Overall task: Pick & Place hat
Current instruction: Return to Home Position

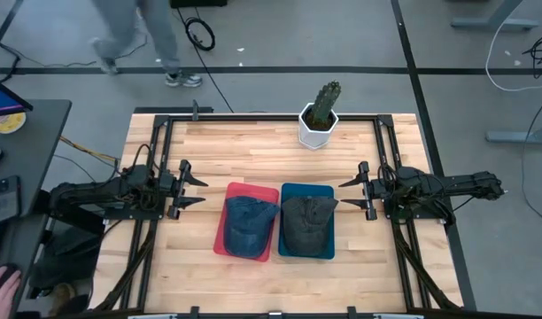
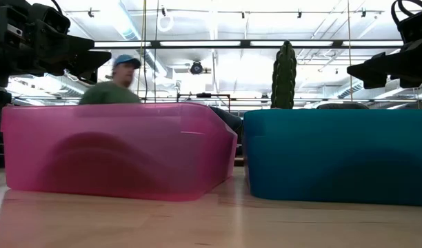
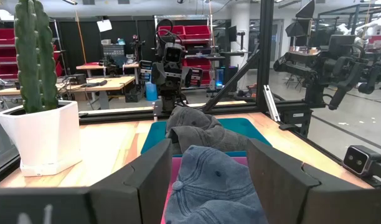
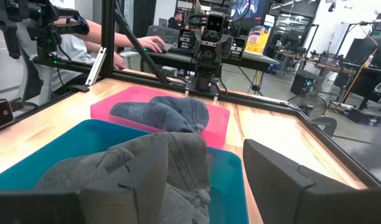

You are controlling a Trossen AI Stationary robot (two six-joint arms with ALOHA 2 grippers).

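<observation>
— At mid-table, were the caps binned?
— Yes. Blue cap (image 1: 249,226) lay in the red bin (image 1: 221,237), dark grey cap (image 1: 306,221) in the blue bin (image 1: 293,189) beside it. Left gripper (image 1: 198,191) and right gripper (image 1: 344,195) hung near the left and right edges, jaws wide apart, holding nothing. Sorting looked done; the arms were already drawn back.

Bright, even light; ceiling lamps (image 2: 128,31) glare, shadows soft.
</observation>
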